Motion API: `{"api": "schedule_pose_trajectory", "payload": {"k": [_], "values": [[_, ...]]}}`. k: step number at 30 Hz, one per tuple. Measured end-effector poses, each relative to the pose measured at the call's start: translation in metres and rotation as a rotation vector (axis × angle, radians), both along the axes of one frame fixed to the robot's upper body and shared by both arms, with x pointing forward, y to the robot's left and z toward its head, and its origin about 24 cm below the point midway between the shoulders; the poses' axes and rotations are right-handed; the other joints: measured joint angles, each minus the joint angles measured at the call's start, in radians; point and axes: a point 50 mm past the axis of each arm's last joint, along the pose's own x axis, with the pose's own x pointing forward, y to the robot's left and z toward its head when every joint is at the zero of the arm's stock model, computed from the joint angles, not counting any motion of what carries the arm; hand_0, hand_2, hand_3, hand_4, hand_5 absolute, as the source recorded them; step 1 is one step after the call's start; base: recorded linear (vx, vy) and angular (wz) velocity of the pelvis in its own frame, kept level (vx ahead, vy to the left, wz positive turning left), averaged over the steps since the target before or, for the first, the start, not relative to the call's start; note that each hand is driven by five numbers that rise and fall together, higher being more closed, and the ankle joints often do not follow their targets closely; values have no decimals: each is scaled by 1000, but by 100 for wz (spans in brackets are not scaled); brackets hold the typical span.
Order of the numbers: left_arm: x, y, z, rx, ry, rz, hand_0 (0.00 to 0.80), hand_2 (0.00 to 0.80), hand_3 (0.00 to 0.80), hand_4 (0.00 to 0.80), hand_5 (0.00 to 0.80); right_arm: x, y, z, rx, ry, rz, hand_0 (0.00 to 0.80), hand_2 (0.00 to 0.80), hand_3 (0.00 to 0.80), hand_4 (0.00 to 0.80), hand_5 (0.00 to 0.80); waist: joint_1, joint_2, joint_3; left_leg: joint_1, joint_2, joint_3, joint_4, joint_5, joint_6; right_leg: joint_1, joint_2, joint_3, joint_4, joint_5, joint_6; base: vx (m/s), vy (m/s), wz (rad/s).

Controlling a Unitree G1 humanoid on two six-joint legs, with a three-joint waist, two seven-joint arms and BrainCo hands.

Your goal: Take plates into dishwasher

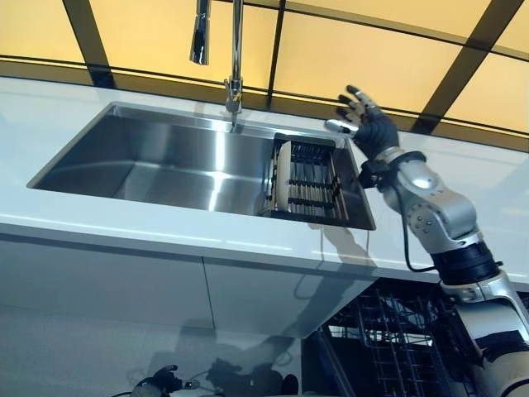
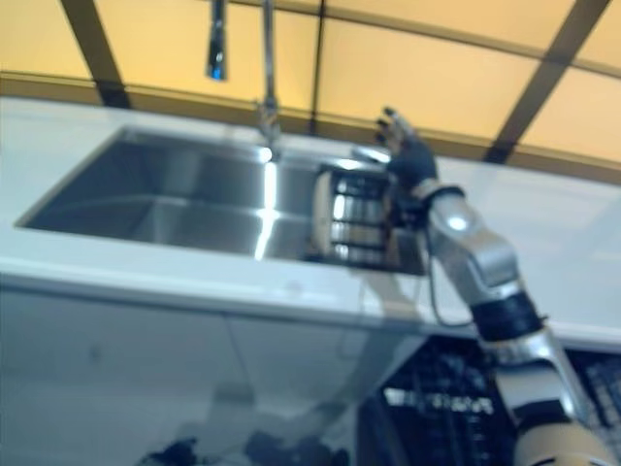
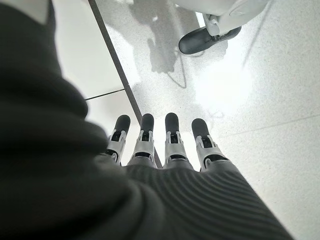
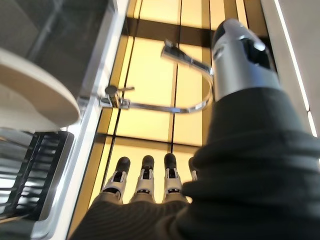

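plate: one cream plate (image 1: 283, 172) stands on edge in the dark dish rack (image 1: 312, 184), at the rack's end nearer the basin middle. On edge so it drains and offers its rim for a pinch.
dish rack: sits inside the stainless sink (image 1: 157, 157), against the sink's right wall, under and right of the faucet (image 1: 234, 50). Only one plate is visible in it; the rest of the slots look bare.
right hand: right hand (image 1: 362, 120) is raised over the sink's back right corner, above the rack and clear of the plate. Fingers straight and spread, holding nothing. The wrist view shows the fingers (image 4: 145, 175) extended toward the yellow wall panels, with the plate rim off to the side. Reads as a pre-grasp move, not a hover.
left hand: left hand (image 3: 165, 150) hangs low near the floor, fingers straight, empty, idle.
dishwasher: lower rack (image 1: 397, 339) is pulled out below the counter (image 1: 99, 223) edge, right of the sink, directly under the right arm. Short carry, same arm can do it.
stage: looks like the start; plate not yet touched.
next: likely drop the hand onto the plate rim and pinch it from above.
risk: rack tines are close to the plate, so fingers could snag them.
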Motion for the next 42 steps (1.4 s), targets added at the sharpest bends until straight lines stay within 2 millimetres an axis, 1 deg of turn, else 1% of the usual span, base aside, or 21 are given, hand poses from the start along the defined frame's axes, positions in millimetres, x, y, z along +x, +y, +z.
{"api": "schedule_pose_trajectory", "payload": {"k": [3, 5, 7, 8, 9, 10, 11, 12, 13, 15, 17, 21, 24, 28, 32, 35, 37, 42], "values": [[1, -2, 0, -6, -5, -2, 0, 0, 0, 0, 0, -3, -10, 10, -134, -97, -60, 0, 0, 0, 0, 0, 15, 0, -2, -3, 0, 0, 1, 0, -1, 0, -1, -3, 0, -1, 0, 5, -7, 5], [2, -2, 0, -7, -7, -2, 0, 0, 0, 0, 0, -6, -22, 22, -288, -204, -129, 0, 0, 0, 0, 0, 14, 1, -3, -13, -1, 1, 6, 2, -2, 0, -5, -12, 0, -3, 0, 9, -17, 20], [1, -3, 0, -8, -7, -2, 0, 0, 0, 0, 0, -13, -38, 42, -560, -384, -226, 0, 0, 0, 0, 0, 19, 7, -7, -16, 0, 1, 4, 4, -3, 0, -7, -19, 0, -5, 0, 16, -17, 13], [-2, -2, -1, -8, 1, 0, 0, 0, 0, 0, 0, -17, -39, 52, -643, -461, -251, 0, 0, 0, 0, 0, 17, 12, -12, -16, 0, 3, 4, 5, -3, 0, -7, -20, 0, -5, 0, 0, 0, 0], [-4, -3, -1, -10, 4, 5, 0, 0, 0, 0, 0, -21, -40, 62, -771, -548, -277, 0, 0, 0, 0, 0, 20, 14, -16, -15, 1, 4, 4, 5, -3, 2, -6, -21, 0, -5, 0, 21, -32, 2], [-1, -4, -1, -13, -6, 1, 0, 0, 0, 0, 0, -23, -40, 68, -878, -593, -290, 0, 0, 0, 0, 0, 22, 16, -17, -16, 0, 3, 5, 5, -3, 2, -6, -22, 0, -5, 1, 7, -22, 4], [-1, -5, 0, -16, -12, -1, 0, 0, 0, 0, 0, -31, -43, 85, -1090, -694, -315, 0, 0, 0, 0, 0, 31, 20, -23, -16, 2, 4, 4, 6, -3, 2, -5, -24, -1, -6, 1, 0, 0, 0], [-2, -4, 0, -13, -8, -1, 0, 0, 0, 0, 0, -36, -43, 98, -1166, -764, -344, 0, 0, 0, 0, 0, 34, 18, -34, -14, 5, 6, 2, 7, -4, 2, -2, -24, -1, -7, 0, 0, 0, 0], [-1, -4, 0, -12, -8, -1, 0, 0, 0, 0, 0, -39, -41, 105, -1196, -805, -355, 0, 0, 0, 0, 0, 36, 16, -42, -14, 6, 6, 1, 7, -6, 2, -1, -24, -1, -7, -1, 0, 0, 0], [0, -3, 0, -10, -9, -2, 0, 0, 0, 0, 0, -43, -38, 112, -1248, -865, -354, 0, 0, 0, 0, 0, 41, 5, -54, -14, 8, 6, 0, 8, -8, 3, 1, -24, -1, -11, 2, 0, 0, 0], [-2, -1, 0, -6, 0, 1, 0, 0, 0, 0, 0, -44, -34, 109, -1294, -902, -327, 0, 0, 0, 0, 0, 42, -5, -60, -15, 8, 6, -1, 7, -10, 3, -1, -24, -1, -12, 1, 0, 0, 0], [-7, 1, 0, -3, 16, -4, 0, 0, 0, 0, 0, -44, -28, 95, -1440, -970, -250, 0, 0, 0, 0, 0, 43, -16, -69, -20, 6, 5, 0, 8, -11, 3, -8, -32, -1, -12, 1, 14, -13, 6], [-8, 4, 1, 9, 28, -17, 0, 0, 0, 0, 0, -45, -24, 92, -1522, -1026, -197, 0, 0, 0, 0, 0, 44, -18, -70, -29, 6, 5, 3, 10, -10, 2, -10, -44, -1, -12, 2, 16, -22, 12], [-7, 8, 3, 12, 26, -29, 0, 0, 0, 0, 0, -46, -8, 92, -1679, -1179, -107, 0, 0, 0, 0, 0, 54, -18, -70, -30, 7, 0, 2, 15, -8, 2, -8, -49, -1, -13, 3, 12, -13, 5], [-5, 7, 4, 2, 23, -39, 0, 0, 0, 0, 0, -47, 3, 88, -1777, -1262, -15, 0, 0, 0, 0, 0, 70, -18, -70, -30, 6, -2, 1, 17, -8, 2, -8, -51, -1, -15, 4, 7, -2, 1], [-6, 5, 3, -4, 33, -55, 0, 0, 0, 0, 0, -45, 7, 79, -1840, -1241, 44, 0, 0, 0, 0, 0, 84, -18, -70, -31, 6, -8, 0, 18, -8, 4, -9, -53, -1, -17, 6, 38, -11, 6], [-6, 4, 3, -6, 36, -64, 0, 0, 0, 0, 0, -42, 5, 74, -1879, -1215, 61, 0, 0, 0, 0, 0, 97, -17, -69, -31, 6, -10, 0, 18, -8, 5, -9, -57, -1, -17, 6, 32, -19, 3], [-8, 4, 2, -8, 43, -64, 0, 0, 0, 0, 0, -35, 1, 67, -1946, -1129, 99, 0, 0, 0, 0, 0, 99, -15, -68, -31, 6, -26, 1, 19, -10, 14, -9, -66, -1, -23, 7, 37, -38, 10]]}}
